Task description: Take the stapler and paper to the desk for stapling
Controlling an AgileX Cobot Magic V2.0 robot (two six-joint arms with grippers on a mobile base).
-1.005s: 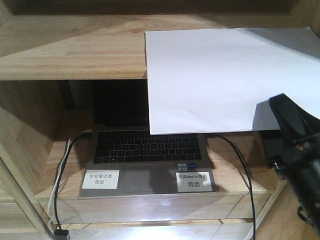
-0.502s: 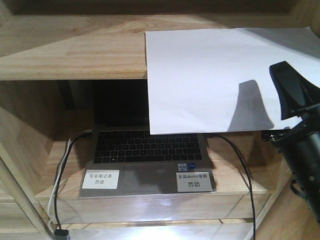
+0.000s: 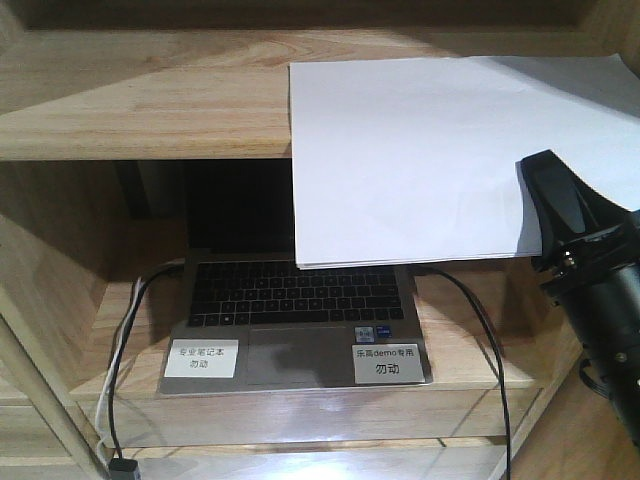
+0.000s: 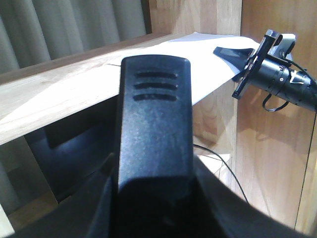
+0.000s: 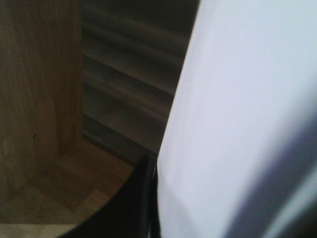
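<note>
The right gripper [image 3: 540, 185] is at the 4 o'clock corner of the paper [image 3: 420, 150] for pickup, fingers straddling its edge; whether they are clamped, I cannot tell.

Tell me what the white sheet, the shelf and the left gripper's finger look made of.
Shelf: light wood grain with satin sheen; solid wood or veneer, cannot tell. Paper: thin matte white sheet, its front edge overhanging the shelf; likely ordinary paper. Left gripper finger: matte black, finely speckled, three moulded grooves; probably plastic.
</note>
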